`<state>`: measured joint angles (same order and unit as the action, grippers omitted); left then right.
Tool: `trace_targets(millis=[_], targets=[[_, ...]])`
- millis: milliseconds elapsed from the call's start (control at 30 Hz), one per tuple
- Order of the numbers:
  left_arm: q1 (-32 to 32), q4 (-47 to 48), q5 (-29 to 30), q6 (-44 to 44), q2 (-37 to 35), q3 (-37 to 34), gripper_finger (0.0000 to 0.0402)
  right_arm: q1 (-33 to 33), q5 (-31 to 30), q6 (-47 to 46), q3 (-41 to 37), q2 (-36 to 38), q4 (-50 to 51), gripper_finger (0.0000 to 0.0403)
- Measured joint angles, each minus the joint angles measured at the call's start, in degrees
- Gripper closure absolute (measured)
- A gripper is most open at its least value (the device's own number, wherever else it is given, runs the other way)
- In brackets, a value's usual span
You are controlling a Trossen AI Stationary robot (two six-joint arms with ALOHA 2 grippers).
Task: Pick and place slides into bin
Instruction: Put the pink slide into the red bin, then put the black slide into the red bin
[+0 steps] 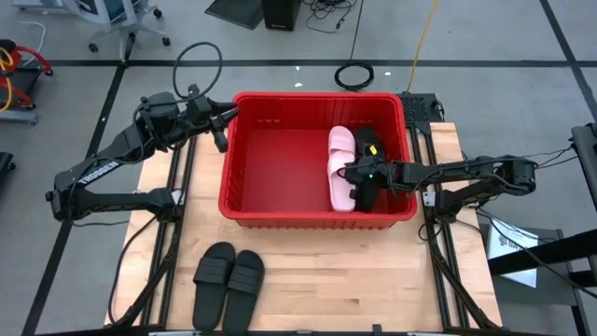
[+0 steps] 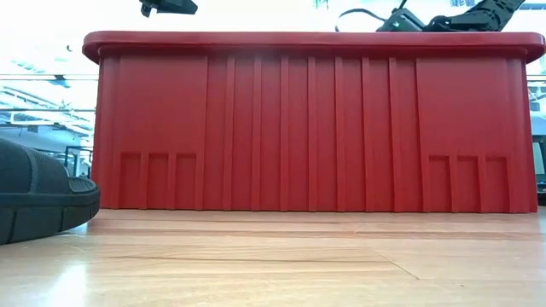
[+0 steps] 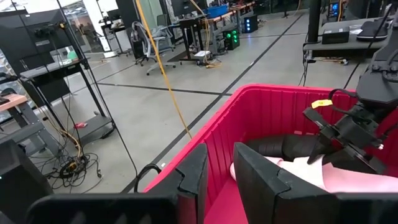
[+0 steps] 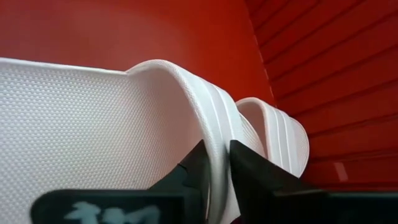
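On the wooden table (image 1: 308, 271), my right gripper (image 1: 357, 174) pinched a pink slide (image 1: 340, 168) inside the red bin (image 1: 244, 168); my left gripper (image 1: 220, 126) waited nearby, empty, fingers slightly apart.

Two slides (image 1: 340, 168) lie inside the bin (image 1: 244, 201) toward its right end, apparently beside another slide (image 1: 365, 141); a pair (image 1: 229, 275) rests on the table (image 1: 373, 280) in front.

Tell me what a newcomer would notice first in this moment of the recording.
The big red bin fills the table's middle, with pink slides lying at its right end. The right gripper reaches in over them, its fingers astride a pink strap. Two black slides wait on the wood in front, and the left gripper hovers at the bin's left rim.
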<state>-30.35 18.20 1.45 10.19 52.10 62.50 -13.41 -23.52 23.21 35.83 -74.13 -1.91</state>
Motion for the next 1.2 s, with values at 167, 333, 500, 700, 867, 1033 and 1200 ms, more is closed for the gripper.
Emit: trace_targets(millis=[167,333,500,700,867,1033,1200], targets=[[0.0,0.0,0.0,0.0,0.0,0.0,0.0321,0.0,1.4,0.2,0.0,-0.1,0.3,0.0310],[0.0,0.0,0.0,0.1,0.0,0.0,0.0321,0.0,1.3,0.1,0.0,-0.1,0.9,0.0259],[0.0,0.1,0.0,0.2,0.0,0.0,0.0321,0.1,4.0,0.1,0.0,-0.1,0.9,0.0211],[0.0,0.1,0.0,0.6,0.0,0.0,0.0321,0.1,5.7,-0.7,0.0,-0.1,1.0,0.0168],[0.0,0.1,0.0,0.6,0.0,0.0,0.0321,0.1,5.8,-1.1,0.0,-0.1,0.9,0.0146],[0.0,0.3,0.0,0.6,0.0,0.0,0.0321,0.1,5.8,-1.0,-0.1,-0.1,0.0,0.0134],[0.0,1.0,0.0,0.4,0.0,0.0,0.0321,0.2,5.8,0.1,-0.1,0.0,-1.4,0.0135]])
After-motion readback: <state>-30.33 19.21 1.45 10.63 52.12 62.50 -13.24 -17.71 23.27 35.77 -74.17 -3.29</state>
